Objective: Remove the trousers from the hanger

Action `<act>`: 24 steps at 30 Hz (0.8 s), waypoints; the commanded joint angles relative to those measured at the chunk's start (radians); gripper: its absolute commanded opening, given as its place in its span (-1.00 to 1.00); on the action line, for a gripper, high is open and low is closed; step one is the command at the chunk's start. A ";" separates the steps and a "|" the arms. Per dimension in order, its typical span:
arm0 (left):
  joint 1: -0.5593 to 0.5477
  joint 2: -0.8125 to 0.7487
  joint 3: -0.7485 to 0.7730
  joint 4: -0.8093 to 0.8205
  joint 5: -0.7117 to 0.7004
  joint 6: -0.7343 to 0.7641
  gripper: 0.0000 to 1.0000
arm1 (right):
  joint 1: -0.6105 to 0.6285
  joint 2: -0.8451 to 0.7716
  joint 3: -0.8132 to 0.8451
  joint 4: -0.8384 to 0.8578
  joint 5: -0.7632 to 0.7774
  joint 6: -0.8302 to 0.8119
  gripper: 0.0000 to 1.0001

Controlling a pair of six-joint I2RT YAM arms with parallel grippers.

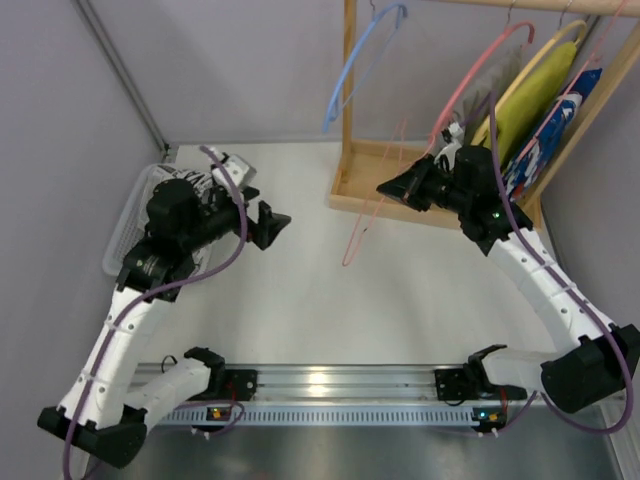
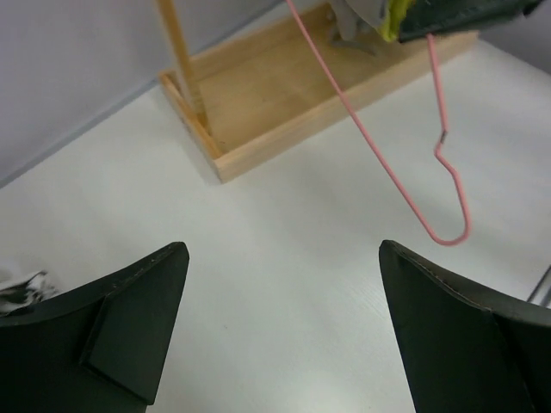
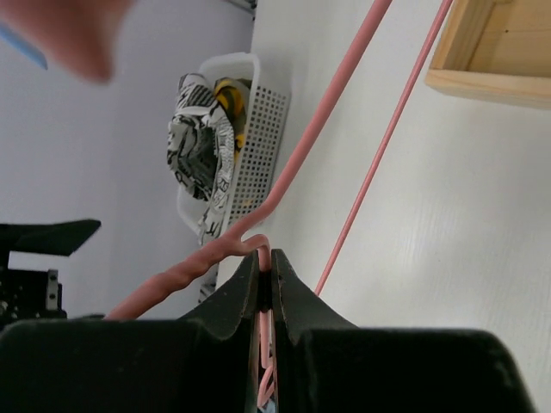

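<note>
Now we see our left gripper [image 1: 268, 225] hovering over the table [image 1: 400, 300] with its jaws spread wide, just beside the white basket [image 1: 122, 228], where the trousers [image 3: 200, 142] lie in a crumpled bundle. Our right gripper [image 3: 265, 255] is pinched tight on the thin wire of the hanger [image 2: 389, 176]. The hanger slants down in front of the wooden rack base [image 2: 284, 129] with one corner toward the table, well apart from the trousers.

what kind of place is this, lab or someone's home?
Probably a lab test cell, not a home: an aluminium mounting rail on a white table, bare grey partition walls, and a small wooden clothes rack and laundry basket as props.
</note>
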 commanded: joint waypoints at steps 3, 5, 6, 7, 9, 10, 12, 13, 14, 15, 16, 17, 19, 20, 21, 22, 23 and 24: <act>-0.237 0.116 0.077 -0.073 -0.171 0.191 0.97 | 0.025 0.004 0.075 -0.006 0.132 0.017 -1.00; -0.359 0.156 0.089 -0.074 -0.215 0.205 0.96 | 0.027 0.007 0.075 -0.012 0.146 0.014 -1.00; -0.404 0.169 0.088 -0.070 -0.232 0.188 0.94 | 0.028 0.012 0.075 -0.008 0.148 0.012 -1.00; -0.477 0.192 0.085 -0.070 -0.252 0.170 0.93 | 0.031 0.015 0.077 -0.006 0.148 0.008 -1.00; -0.534 0.218 0.077 -0.055 -0.304 0.098 0.82 | 0.041 0.026 0.084 0.000 0.149 0.000 -1.00; -0.585 0.244 0.070 -0.029 -0.350 0.075 0.79 | 0.045 0.024 0.087 0.003 0.149 0.001 -1.00; -0.619 0.262 0.063 0.001 -0.402 0.026 0.74 | 0.054 0.024 0.090 0.006 0.157 -0.008 -1.00; -0.645 0.279 0.065 0.025 -0.418 0.022 0.73 | 0.063 0.023 0.092 0.003 0.161 -0.011 -1.00; -0.657 0.288 0.065 0.043 -0.474 0.027 0.73 | 0.065 0.024 0.092 0.003 0.163 -0.018 -1.00; -0.677 0.313 0.066 0.053 -0.503 0.053 0.73 | 0.065 0.024 0.090 0.000 0.169 -0.022 -1.00; -0.717 0.330 0.074 0.060 -0.536 0.061 0.72 | 0.068 0.026 0.090 -0.001 0.171 -0.019 -1.00; -0.729 0.345 0.082 0.062 -0.572 0.062 0.70 | 0.068 0.027 0.089 -0.001 0.168 -0.012 -1.00; -0.738 0.402 0.109 0.061 -0.619 0.042 0.61 | 0.074 0.029 0.090 -0.003 0.168 -0.009 -1.00; -0.740 0.419 0.115 0.059 -0.651 0.039 0.56 | 0.073 0.027 0.092 -0.004 0.166 -0.006 -1.00; -0.743 0.449 0.120 0.059 -0.715 0.048 0.51 | 0.073 0.024 0.094 -0.006 0.169 -0.005 -1.00; -0.745 0.466 0.129 0.060 -0.743 0.058 0.35 | 0.074 0.023 0.100 -0.014 0.175 -0.003 -1.00; -0.745 0.483 0.135 0.061 -0.770 0.062 0.32 | 0.074 0.020 0.101 -0.014 0.174 -0.003 -1.00; -0.745 0.512 0.142 0.061 -0.806 0.073 0.29 | 0.074 0.015 0.104 -0.017 0.175 0.000 -1.00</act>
